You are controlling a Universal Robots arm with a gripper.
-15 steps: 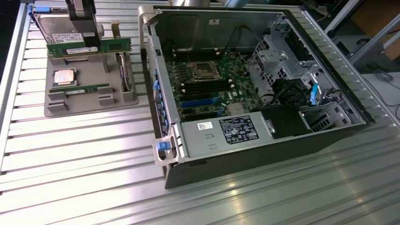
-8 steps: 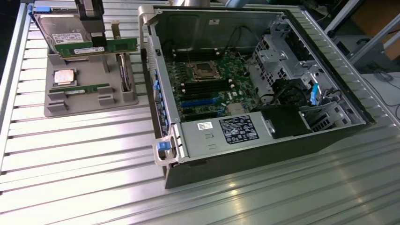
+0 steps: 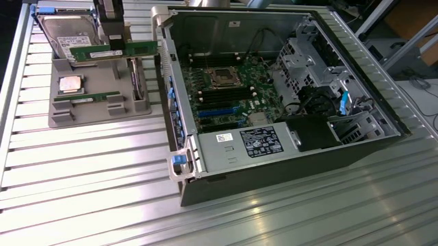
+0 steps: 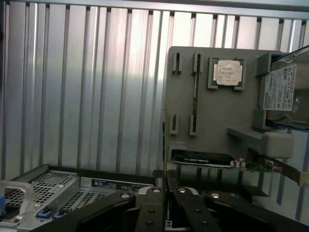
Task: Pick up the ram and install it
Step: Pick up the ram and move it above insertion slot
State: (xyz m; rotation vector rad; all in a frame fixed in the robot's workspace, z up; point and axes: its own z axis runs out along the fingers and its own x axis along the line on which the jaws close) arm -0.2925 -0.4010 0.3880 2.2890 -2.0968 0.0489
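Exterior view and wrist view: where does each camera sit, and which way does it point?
Exterior view: off the arm, high up, looking down on the tray and open computer case; the gripper shows, gripping the ram.
Wrist view: on the wrist, looking past its fingers at the tray.
Both share the tray and processor.

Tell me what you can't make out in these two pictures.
- Gripper: exterior view, upper part cut off by the top edge.
- Ram: wrist view, seen edge-on in the gripper, chips hidden.
- Hard drive: exterior view, partly behind the gripper and ram.
- Motherboard slots: exterior view, too small to tell which are free.
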